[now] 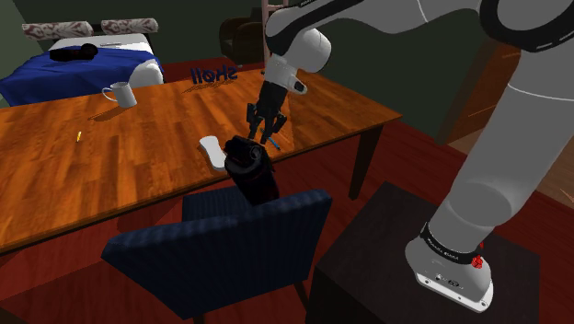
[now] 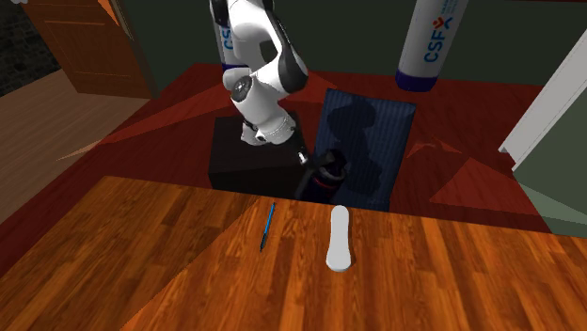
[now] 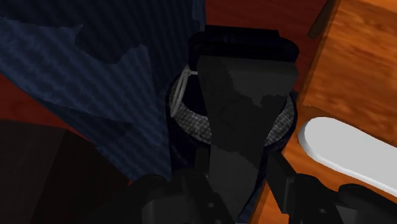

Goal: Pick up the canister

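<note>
Just past the table [image 1: 138,198] edge, above the blue chair [image 1: 221,248], a tilted black canister [image 1: 252,173] pinched between the fingers [image 1: 272,127].

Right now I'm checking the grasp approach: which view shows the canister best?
The shoulder view: most of the black canister shows, tilted, between the table and blue chair, below the gripper. The second exterior view shows its upper part beyond the table edge; the wrist view shows its top from close up.
</note>
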`<state>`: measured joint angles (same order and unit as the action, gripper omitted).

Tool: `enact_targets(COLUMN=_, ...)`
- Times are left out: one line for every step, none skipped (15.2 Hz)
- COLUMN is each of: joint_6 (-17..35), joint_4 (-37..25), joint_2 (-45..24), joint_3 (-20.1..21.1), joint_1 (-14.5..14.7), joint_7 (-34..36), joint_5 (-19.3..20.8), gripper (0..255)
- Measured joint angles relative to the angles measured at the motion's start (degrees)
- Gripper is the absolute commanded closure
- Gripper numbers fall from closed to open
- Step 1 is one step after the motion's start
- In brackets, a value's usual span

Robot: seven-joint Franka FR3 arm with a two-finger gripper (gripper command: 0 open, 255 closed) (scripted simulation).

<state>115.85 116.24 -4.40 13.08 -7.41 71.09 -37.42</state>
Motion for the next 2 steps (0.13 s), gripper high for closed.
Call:
enact_targets(joint_6=-0.7, joint_4=-0.3, joint_2=0.4, joint_3=-0.1, joint_1=-0.1, joint_7=0.3, joint_5=0.1, gripper=255)
enact_targets(joint_6=-1.0, joint_4=-0.3, joint_2=0.7, joint_3=-0.1, joint_1=-0.1, joint_7=0.5, joint_5=0.2, gripper=255)
